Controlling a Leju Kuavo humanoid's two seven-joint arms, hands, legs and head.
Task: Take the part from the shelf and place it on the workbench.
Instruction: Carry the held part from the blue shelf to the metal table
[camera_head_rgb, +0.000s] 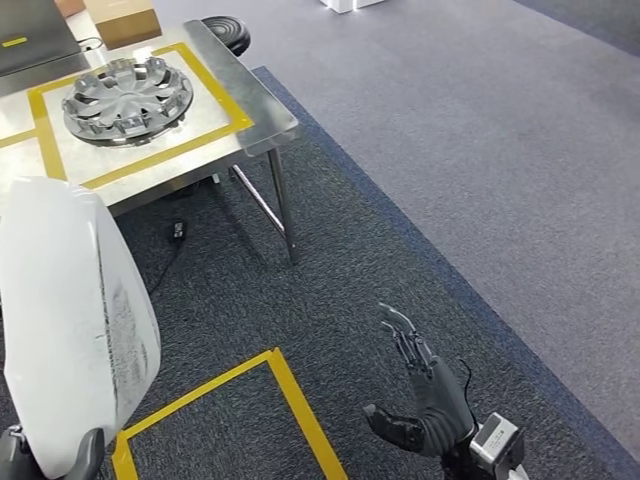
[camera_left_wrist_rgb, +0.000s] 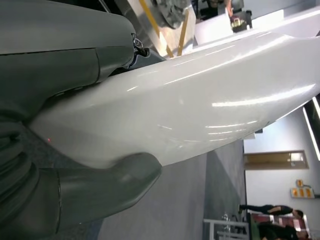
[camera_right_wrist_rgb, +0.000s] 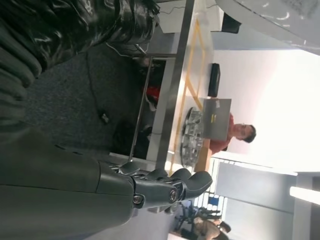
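Note:
My left hand (camera_head_rgb: 53, 458) grips a large glossy white panel (camera_head_rgb: 68, 310) by its lower edge, at the lower left of the head view. In the left wrist view the white panel (camera_left_wrist_rgb: 211, 100) lies between the grey thumb (camera_left_wrist_rgb: 109, 190) and the fingers (camera_left_wrist_rgb: 68, 55). The metal workbench (camera_head_rgb: 260, 100) stands ahead at the upper left, with yellow tape around a marked area. My right hand (camera_head_rgb: 423, 395) hangs over the carpet at the lower right, its fingers spread and holding nothing. The right hand (camera_right_wrist_rgb: 166, 187) also shows in the right wrist view.
A silver wheel cover (camera_head_rgb: 127, 97) lies inside the taped area on the bench. A cardboard box (camera_head_rgb: 124, 20) and a laptop (camera_head_rgb: 34, 40) sit at its far side. A yellow taped rectangle (camera_head_rgb: 290, 400) marks the carpet. A person (camera_right_wrist_rgb: 236, 135) sits behind the bench.

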